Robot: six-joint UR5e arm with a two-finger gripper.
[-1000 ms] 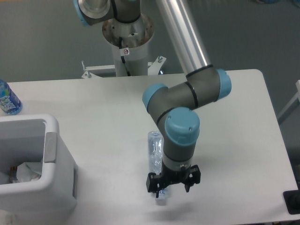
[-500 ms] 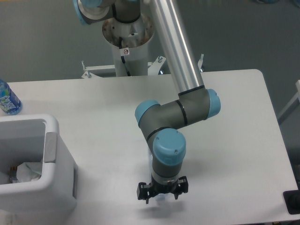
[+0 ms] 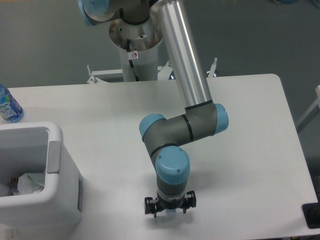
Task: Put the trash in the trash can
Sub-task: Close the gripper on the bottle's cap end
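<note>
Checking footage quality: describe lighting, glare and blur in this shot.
Fixed camera: soft, even light; faint shadow under the gripper; a bright glare streak along the silver arm tube; the whole frame slightly soft, but the jaws are clear enough to read; bin edges stay legible.

- Light is even and soft, coming from overhead; the white table reads bright, the grey floor behind it duller.
- A long pale glare streak runs down the arm's silver tube.
- Only a faint, small shadow sits under the gripper; another darkens the inside of the trash can.
- The picture is slightly soft and grainy all over; fine detail at the gripper is hard to make out.
</note>
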